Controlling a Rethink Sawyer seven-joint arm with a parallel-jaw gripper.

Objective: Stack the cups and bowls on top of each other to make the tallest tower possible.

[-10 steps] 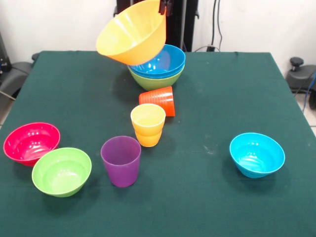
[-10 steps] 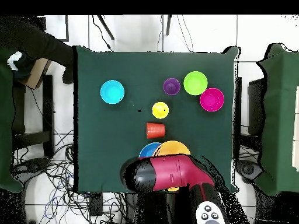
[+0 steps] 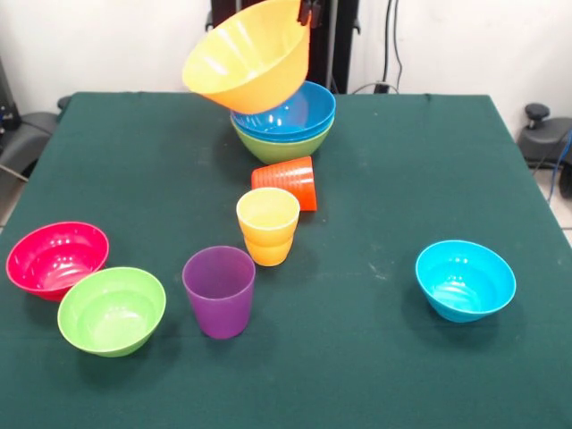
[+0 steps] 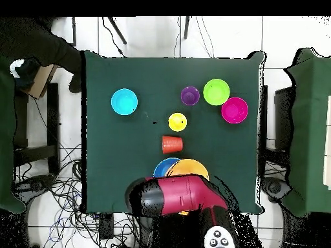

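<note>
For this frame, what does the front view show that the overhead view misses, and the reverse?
Only the front view shows the orange-yellow bowl tilted and lifted, held at its rim by the gripper, above the blue bowl nested in a green bowl; it also shows the orange-red cup lying on its side. Only the overhead view shows the red arm covering part of that pile. Both show the yellow cup, purple cup, the pink-red, green and light-blue small bowls, and the green table.
</note>
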